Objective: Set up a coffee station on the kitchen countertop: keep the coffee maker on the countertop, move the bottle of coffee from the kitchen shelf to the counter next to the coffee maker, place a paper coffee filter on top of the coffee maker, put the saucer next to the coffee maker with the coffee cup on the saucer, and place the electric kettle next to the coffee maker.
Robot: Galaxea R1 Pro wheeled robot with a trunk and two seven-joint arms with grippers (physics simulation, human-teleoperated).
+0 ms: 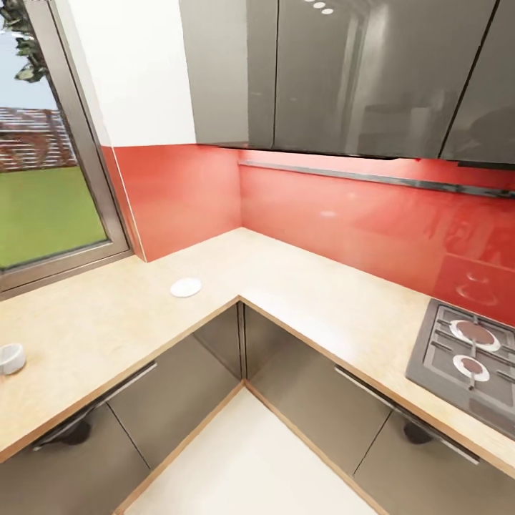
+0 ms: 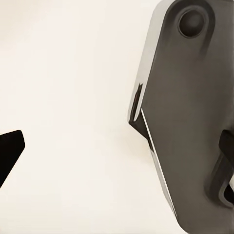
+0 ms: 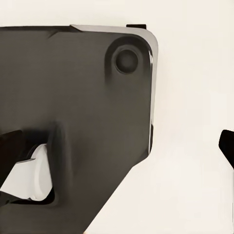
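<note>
Corner table [image 1: 300,286] with saucer [image 1: 186,287] and coffee cup [image 1: 11,358]
Saucer lies near the table's inner corner; the cup sits well apart, below the window [image 1: 43,143]. Either pincer's state: cannot tell.

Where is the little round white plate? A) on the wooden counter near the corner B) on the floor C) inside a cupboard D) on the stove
A: the saucer lies flat on the light wood countertop near its inner corner, far from the stove.

Dark grey rounded body panels [image 2: 190,126] with round recessed fasteners [image 3: 126,59].
</note>
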